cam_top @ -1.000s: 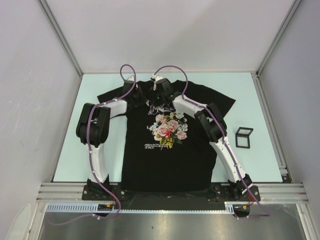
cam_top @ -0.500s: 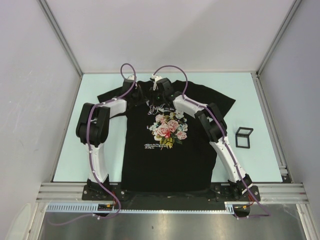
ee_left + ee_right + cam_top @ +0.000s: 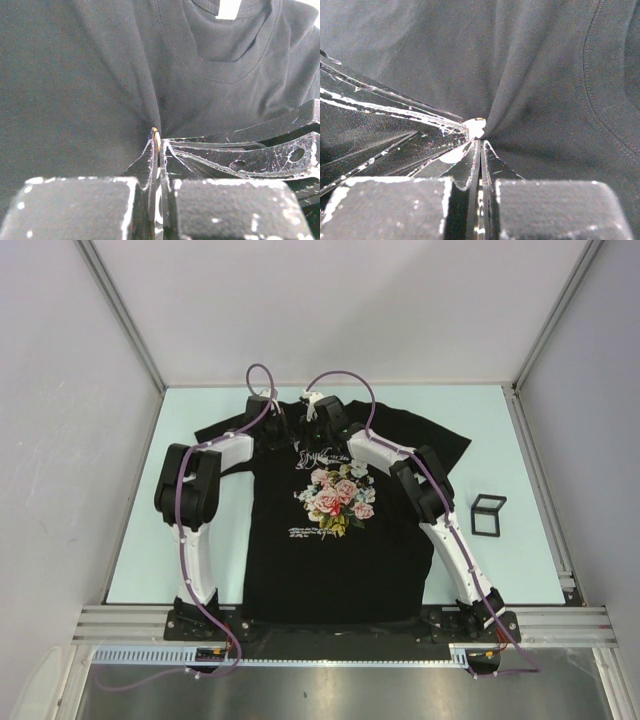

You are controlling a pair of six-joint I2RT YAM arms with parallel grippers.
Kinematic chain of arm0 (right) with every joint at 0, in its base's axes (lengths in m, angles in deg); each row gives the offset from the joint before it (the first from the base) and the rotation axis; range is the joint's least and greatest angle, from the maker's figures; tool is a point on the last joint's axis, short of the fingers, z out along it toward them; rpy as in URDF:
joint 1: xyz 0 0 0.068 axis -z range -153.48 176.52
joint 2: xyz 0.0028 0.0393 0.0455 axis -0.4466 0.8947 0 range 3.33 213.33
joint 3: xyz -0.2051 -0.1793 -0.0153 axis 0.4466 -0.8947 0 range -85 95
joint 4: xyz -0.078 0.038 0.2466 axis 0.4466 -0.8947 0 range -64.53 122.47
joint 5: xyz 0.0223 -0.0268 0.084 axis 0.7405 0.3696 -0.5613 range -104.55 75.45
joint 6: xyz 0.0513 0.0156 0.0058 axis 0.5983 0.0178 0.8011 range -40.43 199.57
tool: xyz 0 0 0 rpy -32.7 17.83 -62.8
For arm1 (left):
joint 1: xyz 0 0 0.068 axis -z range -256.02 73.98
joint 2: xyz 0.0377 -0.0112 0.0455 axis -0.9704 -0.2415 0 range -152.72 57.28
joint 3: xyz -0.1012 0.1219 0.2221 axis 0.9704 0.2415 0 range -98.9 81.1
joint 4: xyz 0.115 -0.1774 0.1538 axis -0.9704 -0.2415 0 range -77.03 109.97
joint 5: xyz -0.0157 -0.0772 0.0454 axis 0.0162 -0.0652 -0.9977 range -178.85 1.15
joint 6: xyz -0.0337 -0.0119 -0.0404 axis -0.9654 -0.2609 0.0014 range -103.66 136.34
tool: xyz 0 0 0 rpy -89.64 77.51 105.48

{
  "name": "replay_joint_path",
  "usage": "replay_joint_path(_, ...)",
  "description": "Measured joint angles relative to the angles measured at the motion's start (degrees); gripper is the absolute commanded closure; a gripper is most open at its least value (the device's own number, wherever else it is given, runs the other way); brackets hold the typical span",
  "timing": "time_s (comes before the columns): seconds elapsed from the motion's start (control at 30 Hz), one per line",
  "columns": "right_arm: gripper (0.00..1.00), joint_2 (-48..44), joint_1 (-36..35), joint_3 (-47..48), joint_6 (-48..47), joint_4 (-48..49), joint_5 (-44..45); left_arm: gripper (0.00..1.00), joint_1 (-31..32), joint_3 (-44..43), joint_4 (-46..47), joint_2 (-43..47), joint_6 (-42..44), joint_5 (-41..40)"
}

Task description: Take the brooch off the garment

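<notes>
Small white, gold-edged brooch (image 3: 475, 127) sits near the collar of the black rose-print T-shirt (image 3: 330, 560). Its gold rim is pinched in the left claw (image 3: 156, 144). The right claw (image 3: 480, 146) is closed just beside; what it grips is unclear. Advice: part slowly, watch for fabric strain.

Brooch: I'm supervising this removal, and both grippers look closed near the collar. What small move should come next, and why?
Probably ease the left gripper slowly away from the right gripper. The left seems shut on the brooch, its gold edge showing between the fingertips, while the right pinches the garment right beside it, with the cloth puckering toward that spot.
</notes>
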Motion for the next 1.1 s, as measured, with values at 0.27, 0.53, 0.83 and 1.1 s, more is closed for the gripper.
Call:
replay_joint_path(0.27, 1.0, 1.49, 0.17, 3.08, 0.66, -2.08, -0.76, 1.0, 0.17, -0.52, -1.11, 0.0, 0.81, -0.94)
replay_joint_path(0.53, 1.0, 1.84, 0.28, 4.09, 0.61, -3.19, -1.01, 1.0, 1.11, -3.13, -4.7, -0.59, 2.93, -1.97)
replay_joint_path(0.83, 1.0, 1.27, 0.28, 0.76, 0.59, 1.46, -0.83, 1.0, 1.33, -4.37, -6.58, -0.92, 3.63, -2.69)
replay_joint_path(1.1, 1.0, 0.11, 0.28, -3.45, 0.46, 6.97, -0.28, 1.0, 2.23, -7.78, -10.25, -2.32, 4.5, -4.5)
